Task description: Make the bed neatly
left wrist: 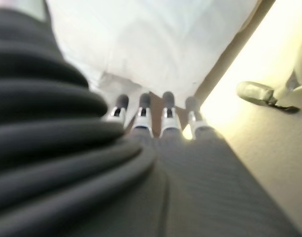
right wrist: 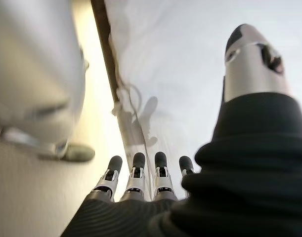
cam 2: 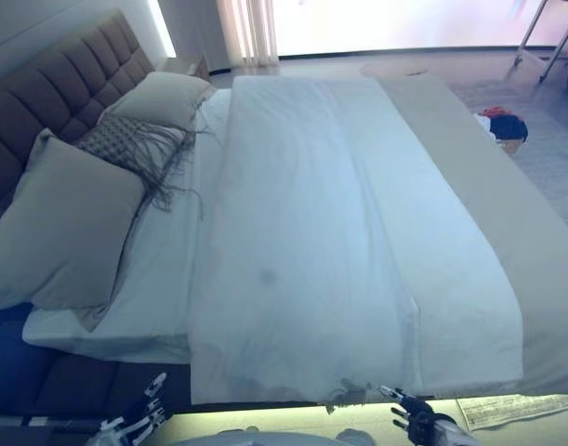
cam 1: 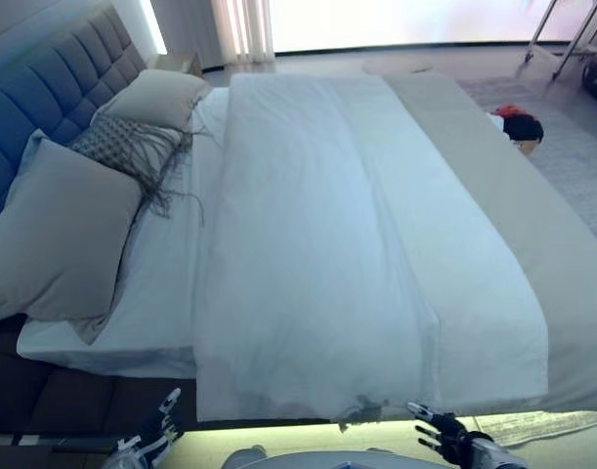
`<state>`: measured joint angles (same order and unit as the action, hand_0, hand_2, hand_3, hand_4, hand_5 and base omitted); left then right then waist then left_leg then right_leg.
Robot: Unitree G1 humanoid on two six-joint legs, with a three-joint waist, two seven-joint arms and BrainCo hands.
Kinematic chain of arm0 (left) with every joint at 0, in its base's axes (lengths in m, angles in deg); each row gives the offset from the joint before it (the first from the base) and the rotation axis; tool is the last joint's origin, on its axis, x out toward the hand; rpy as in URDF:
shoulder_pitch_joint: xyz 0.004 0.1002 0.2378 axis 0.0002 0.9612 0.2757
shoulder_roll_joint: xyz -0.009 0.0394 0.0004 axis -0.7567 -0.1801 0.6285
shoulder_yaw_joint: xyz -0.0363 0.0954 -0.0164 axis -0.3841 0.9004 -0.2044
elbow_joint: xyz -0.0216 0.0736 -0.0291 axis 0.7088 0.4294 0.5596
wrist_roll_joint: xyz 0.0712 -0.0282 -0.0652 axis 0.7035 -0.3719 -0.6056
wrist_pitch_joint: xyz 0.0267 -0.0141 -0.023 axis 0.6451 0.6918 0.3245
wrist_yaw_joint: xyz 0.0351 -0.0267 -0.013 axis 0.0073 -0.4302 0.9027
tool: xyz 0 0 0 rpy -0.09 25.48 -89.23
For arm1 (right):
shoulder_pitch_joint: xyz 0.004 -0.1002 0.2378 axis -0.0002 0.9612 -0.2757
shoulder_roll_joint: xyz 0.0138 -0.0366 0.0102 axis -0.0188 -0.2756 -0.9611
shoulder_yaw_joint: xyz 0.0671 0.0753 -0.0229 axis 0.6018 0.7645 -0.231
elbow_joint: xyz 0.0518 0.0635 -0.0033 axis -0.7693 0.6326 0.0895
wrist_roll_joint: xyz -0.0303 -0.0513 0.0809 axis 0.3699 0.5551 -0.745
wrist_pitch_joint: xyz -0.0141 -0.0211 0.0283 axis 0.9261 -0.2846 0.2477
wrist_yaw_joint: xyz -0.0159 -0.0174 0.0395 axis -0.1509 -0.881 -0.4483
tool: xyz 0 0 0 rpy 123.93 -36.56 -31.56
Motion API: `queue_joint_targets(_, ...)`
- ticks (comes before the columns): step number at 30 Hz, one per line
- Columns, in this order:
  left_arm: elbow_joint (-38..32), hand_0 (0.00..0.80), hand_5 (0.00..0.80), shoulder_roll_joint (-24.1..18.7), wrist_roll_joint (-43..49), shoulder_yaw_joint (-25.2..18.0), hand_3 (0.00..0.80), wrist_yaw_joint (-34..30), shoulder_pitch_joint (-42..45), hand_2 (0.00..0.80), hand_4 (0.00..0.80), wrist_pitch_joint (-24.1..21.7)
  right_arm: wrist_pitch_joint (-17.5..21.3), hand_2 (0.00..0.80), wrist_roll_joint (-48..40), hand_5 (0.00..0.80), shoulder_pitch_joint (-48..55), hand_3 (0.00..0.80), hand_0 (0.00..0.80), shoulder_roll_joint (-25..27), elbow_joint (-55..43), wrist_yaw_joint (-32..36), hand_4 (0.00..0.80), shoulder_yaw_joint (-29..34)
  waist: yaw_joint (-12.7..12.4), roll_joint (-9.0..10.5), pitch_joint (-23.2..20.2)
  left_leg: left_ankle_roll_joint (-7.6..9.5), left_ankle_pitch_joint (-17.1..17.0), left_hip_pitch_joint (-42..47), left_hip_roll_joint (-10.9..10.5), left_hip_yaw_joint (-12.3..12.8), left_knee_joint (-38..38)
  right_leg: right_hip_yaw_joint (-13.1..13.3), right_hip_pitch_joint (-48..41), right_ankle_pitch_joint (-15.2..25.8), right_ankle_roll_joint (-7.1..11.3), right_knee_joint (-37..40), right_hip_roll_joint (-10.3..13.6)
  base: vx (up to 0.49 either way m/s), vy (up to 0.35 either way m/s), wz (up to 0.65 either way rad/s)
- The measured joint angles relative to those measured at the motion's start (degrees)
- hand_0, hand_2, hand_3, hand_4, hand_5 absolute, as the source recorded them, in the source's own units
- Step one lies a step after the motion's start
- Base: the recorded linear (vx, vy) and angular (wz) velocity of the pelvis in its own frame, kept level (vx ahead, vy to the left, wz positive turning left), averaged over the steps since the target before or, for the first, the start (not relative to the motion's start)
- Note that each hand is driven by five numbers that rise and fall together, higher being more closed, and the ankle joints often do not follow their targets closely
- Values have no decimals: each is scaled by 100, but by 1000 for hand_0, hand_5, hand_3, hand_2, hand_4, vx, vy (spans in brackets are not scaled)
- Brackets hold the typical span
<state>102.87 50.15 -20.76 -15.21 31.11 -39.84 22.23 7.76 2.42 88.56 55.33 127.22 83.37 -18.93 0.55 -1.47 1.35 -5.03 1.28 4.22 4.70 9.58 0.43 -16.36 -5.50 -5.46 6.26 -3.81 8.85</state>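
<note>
**White duvet spread lengthwise on the bed**

The smooth white fabric duvet (cam 1: 318, 254) covers the middle of the grey upholstered bed (cam 1: 562, 264), its hem at the near edge. Soft grey pillows (cam 1: 59, 234) lean on the tufted headboard (cam 1: 54, 78). Left hand (cam 1: 151, 435) and right hand (cam 1: 445, 435) hover below that edge, fingers straight, holding nothing.

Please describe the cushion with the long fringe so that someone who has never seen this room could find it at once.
Start at the tufted headboard on the left side of the bed. Three cushions lie in a row along it; the fringed cushion is the middle one, between two plain pillows. Only it has a patterned cover and long dark threads trailing onto the white sheet.
</note>
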Motion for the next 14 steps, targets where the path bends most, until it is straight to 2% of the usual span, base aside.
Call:
queue_joint_targets(8, 136, 0, 0, 664, -69, 120, 0, 27, 158, 0, 0, -70, -499, 0, -407, 0, 248, 0, 0, -323, 570, -592, 0, 214, -11, 0, -147, -1, -62, 255, -51, 1, -252, -6, -371, 187, 34, 478, -49, 64, -21, 1)
queue_joint_targets(14, 133, 0, 0, 775, -64, 235, 0, 32, 181, 0, 0, -75, -603, 0, -400, 0, 294, 0, 0, -384, 555, -711, 0, 170, -16, 52, -179, -24, -92, 418, -50, -12, -383, -8, -555, 200, 36, 582, -75, 47, -14, 0)
